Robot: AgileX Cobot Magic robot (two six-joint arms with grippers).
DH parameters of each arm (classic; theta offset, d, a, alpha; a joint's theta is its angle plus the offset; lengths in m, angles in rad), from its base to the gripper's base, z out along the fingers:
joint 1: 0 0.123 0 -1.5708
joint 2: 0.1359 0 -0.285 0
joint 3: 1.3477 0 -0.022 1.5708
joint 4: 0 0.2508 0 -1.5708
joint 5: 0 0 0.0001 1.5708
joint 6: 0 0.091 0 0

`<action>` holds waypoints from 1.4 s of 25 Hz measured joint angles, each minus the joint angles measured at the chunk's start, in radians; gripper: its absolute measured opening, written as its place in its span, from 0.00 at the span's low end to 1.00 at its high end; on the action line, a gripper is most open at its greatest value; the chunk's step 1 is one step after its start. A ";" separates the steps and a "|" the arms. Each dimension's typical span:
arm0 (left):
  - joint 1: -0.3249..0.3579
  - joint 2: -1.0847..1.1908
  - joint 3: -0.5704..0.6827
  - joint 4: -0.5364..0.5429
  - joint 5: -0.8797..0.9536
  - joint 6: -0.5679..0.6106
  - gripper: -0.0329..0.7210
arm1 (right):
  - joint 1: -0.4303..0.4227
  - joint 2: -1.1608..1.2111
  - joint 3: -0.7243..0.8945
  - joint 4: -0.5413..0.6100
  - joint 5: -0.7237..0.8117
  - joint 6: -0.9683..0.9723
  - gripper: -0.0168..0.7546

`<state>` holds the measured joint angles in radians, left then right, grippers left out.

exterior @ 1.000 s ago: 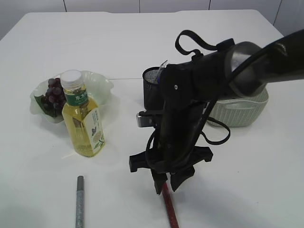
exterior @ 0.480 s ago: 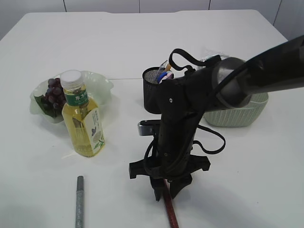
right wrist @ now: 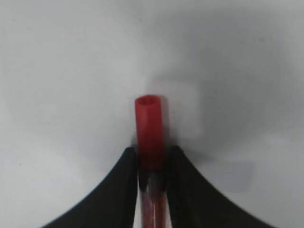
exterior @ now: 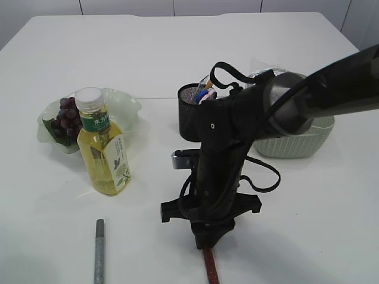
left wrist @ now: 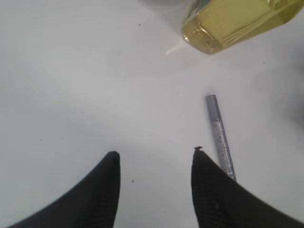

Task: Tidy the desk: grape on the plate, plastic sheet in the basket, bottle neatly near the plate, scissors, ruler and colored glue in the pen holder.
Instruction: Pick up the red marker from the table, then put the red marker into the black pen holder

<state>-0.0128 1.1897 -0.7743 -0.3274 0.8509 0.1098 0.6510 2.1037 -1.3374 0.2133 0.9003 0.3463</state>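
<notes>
A: Ext. view: right gripper [exterior: 207, 239] is lowered on the red glue pen [exterior: 209, 267], in front of the pen holder [exterior: 188, 112], nearer the camera. Grey glue pen [exterior: 99, 251] lies left of it.

B: Left wrist: left gripper [left wrist: 154, 159] is seen spread, nothing held.

A: Right wrist: jaws are clamped round the red glue pen near its cap end. Grip should be confirmed firm, then pen lifted straight before it's swung to the holder.

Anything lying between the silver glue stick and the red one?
No. In the exterior view, only bare table separates the silver glue stick from the red glue stick.
</notes>
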 joint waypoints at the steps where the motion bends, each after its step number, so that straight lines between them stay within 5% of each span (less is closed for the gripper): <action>1: 0.000 0.000 0.000 0.000 0.000 0.000 0.52 | 0.000 0.000 0.000 0.000 0.000 0.000 0.19; 9: 0.000 0.000 0.000 0.000 -0.002 0.000 0.52 | 0.000 0.000 0.000 0.011 0.000 -0.011 0.12; 12: 0.000 0.000 0.000 0.000 -0.002 0.000 0.52 | 0.000 0.001 -0.004 0.095 0.002 -0.100 0.12; 20: 0.000 0.000 0.000 0.011 -0.002 0.000 0.52 | -0.054 -0.057 -0.073 0.469 0.033 -0.449 0.12; 27: 0.000 0.000 0.000 0.015 0.005 0.000 0.52 | -0.240 -0.080 -0.121 0.874 0.170 -0.841 0.12; 35: 0.000 0.000 0.000 0.015 0.017 0.000 0.52 | -0.410 -0.080 -0.191 1.159 0.207 -1.179 0.12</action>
<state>-0.0128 1.1897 -0.7743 -0.3126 0.8684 0.1098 0.2414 2.0236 -1.5282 1.3718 1.1074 -0.8323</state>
